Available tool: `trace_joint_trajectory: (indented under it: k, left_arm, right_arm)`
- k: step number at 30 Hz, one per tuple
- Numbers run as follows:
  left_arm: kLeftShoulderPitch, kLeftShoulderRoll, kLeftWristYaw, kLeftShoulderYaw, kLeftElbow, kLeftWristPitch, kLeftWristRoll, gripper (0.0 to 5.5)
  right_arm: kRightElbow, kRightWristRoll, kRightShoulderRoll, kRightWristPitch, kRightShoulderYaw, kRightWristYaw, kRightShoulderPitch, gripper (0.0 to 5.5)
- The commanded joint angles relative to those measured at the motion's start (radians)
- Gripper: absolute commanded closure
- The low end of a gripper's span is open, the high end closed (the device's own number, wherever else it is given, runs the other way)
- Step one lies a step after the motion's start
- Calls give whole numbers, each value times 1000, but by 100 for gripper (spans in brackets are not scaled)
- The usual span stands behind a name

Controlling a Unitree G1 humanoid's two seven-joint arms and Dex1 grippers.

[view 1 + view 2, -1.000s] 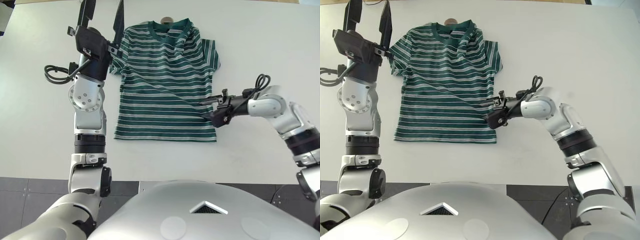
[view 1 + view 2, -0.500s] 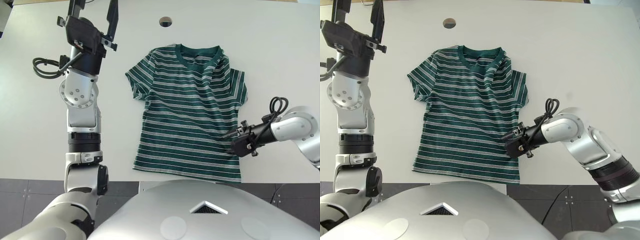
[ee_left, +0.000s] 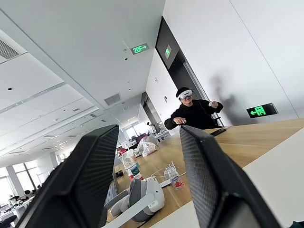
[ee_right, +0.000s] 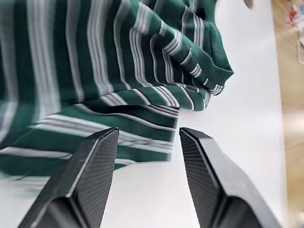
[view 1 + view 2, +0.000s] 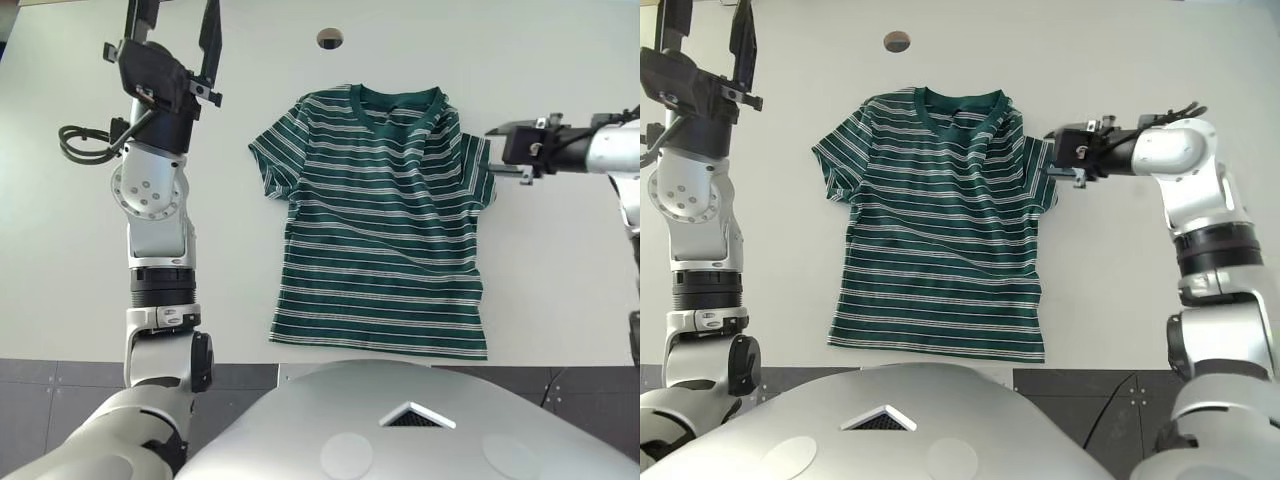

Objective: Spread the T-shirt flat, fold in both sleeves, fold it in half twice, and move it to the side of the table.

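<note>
The green and white striped T-shirt [image 5: 378,225] lies face up on the white table [image 5: 560,280], collar away from me, with creases near its right shoulder. My right gripper [image 5: 507,152] is open, low over the table just outside the shirt's right sleeve [image 5: 478,172]. In the right wrist view the sleeve's edge [image 4: 142,118] lies just ahead of the open gripper [image 4: 148,130], not between its fingers. My left gripper [image 5: 170,20] is raised high at the table's far left, open and pointing upward, holding nothing [image 3: 149,130].
A small round hole [image 5: 329,38] sits in the tabletop just beyond the collar. Bare table lies on both sides of the shirt. The shirt's hem [image 5: 375,340] reaches close to the table's near edge.
The shirt slid toward me and to the right, off the hole, with the right gripper at its lower right side. That gripper then left the hem and moved up to the right sleeve.
</note>
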Motion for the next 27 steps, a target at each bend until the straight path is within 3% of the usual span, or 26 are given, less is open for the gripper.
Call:
trace_joint_trajectory:
  k: [1, 9, 18, 21, 27]
  left_arm:
    - [25, -8, 1, -5, 39, -42, 10, 311]
    - [32, 12, -16, 15, 76, -80, -21, 311]
    - [42, 8, -18, 18, 117, -120, -17, 311]
    - [32, 13, -25, 23, 168, -149, -25, 311]
    - [15, 17, -41, 27, 282, -233, -33, 311]
  right_arm:
    - [239, -84, 99, -60, 5, -218, -128, 313]
    - [565, -262, 132, -85, 111, -387, -199, 313]
    - [633, -339, 53, -84, 178, -418, -198, 313]
    - [588, -243, 79, -191, 95, -462, -226, 313]
    - [459, -49, 170, -361, -17, -347, -190, 313]
